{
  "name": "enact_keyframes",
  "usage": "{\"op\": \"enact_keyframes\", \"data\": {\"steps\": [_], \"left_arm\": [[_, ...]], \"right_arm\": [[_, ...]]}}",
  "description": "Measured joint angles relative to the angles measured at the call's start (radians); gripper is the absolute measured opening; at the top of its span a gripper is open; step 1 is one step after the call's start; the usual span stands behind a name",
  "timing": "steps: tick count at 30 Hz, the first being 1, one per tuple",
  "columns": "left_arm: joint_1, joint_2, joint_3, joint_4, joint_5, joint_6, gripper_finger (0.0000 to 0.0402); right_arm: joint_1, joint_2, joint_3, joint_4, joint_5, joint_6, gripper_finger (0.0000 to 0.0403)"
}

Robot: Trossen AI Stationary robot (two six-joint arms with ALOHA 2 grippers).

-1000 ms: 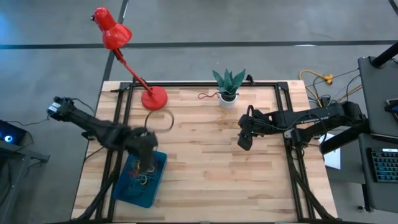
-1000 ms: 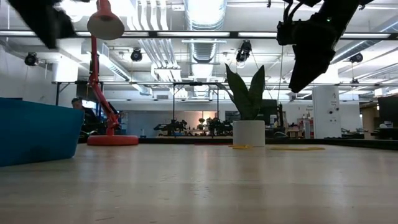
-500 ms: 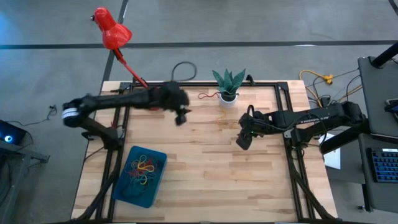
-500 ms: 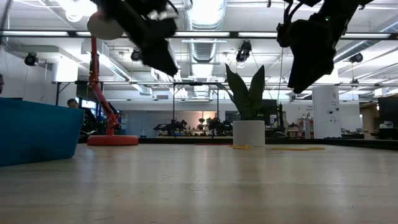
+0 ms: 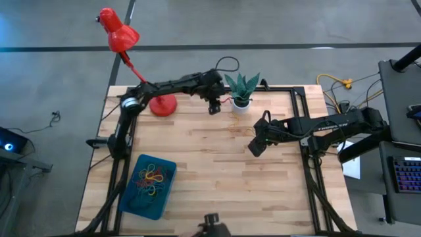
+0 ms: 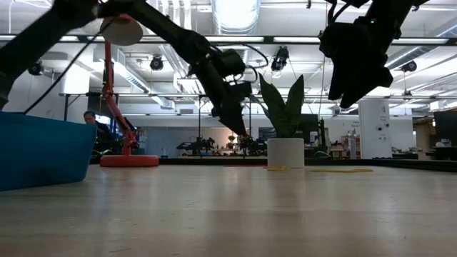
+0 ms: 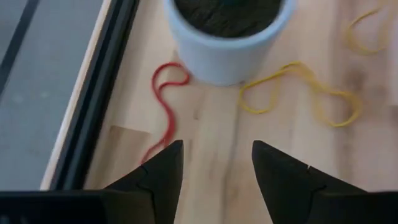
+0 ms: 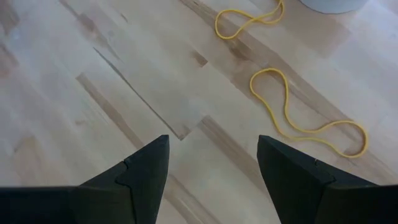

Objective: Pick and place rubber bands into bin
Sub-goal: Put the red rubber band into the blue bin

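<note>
Fingers of your left gripper stood apart, holding nothing, above the wood beside a red band and a yellow band lying against the white pot. Your right gripper was spread wide and empty too, over bare planks mid-table, with two yellow bands ahead of it. Across the table, the bin sat at your left front corner, a tangle of bands inside. The red lamp stood at the far left.
</note>
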Motion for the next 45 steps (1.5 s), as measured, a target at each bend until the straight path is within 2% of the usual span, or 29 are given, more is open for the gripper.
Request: {"op": "enact_keyframes", "data": {"steps": [5, 15, 20, 24, 26, 27, 30, 31, 32, 34, 39, 45], "left_arm": [[0.031, 0.068, 0.079, -0.053, -0.008, 0.076, 0.0176], [0.036, 0.028, 0.017, -0.098, -0.004, 0.106, 0.0176], [0.029, -0.035, 0.005, -0.257, 0.184, 0.107, 0.0176], [0.018, -0.132, -0.042, -0.253, 0.217, 0.115, 0.0176], [0.019, -0.170, -0.048, -0.214, 0.163, 0.134, 0.0176], [0.019, -0.193, -0.048, -0.189, 0.088, 0.132, 0.0176], [0.012, -0.247, -0.048, -0.092, -0.252, 0.086, 0.0176], [0.011, -0.259, -0.049, -0.056, -0.326, 0.074, 0.0176], [0.012, -0.268, -0.052, -0.021, -0.354, 0.069, 0.0176], [0.018, -0.273, -0.053, 0.056, -0.330, 0.061, 0.0176], [0.080, -0.182, -0.004, 0.096, -0.061, -0.082, 0.0176], [0.173, 0.002, 0.082, 0.088, 0.076, -0.250, 0.0176]], "right_arm": [[0.000, 0.000, 0.000, -0.006, 0.011, 0.001, 0.0228], [0.000, 0.000, 0.000, -0.036, 0.044, -0.013, 0.0228], [0.000, 0.000, 0.000, -0.036, 0.048, -0.021, 0.0228], [0.000, 0.000, 0.000, -0.036, 0.048, -0.024, 0.0228], [0.000, 0.000, 0.000, -0.036, 0.048, -0.024, 0.0228], [0.000, 0.000, -0.001, -0.036, 0.051, -0.026, 0.0228], [-0.001, 0.000, -0.003, -0.035, 0.069, -0.032, 0.0228], [-0.001, 0.000, -0.004, -0.036, 0.070, -0.031, 0.0228], [-0.001, 0.000, -0.006, -0.036, 0.074, -0.032, 0.0228], [-0.001, 0.000, -0.009, -0.036, 0.092, -0.034, 0.0228], [-0.001, 0.000, -0.010, -0.035, 0.095, -0.034, 0.0228], [-0.001, 0.000, -0.010, -0.035, 0.092, -0.011, 0.0228]]}}
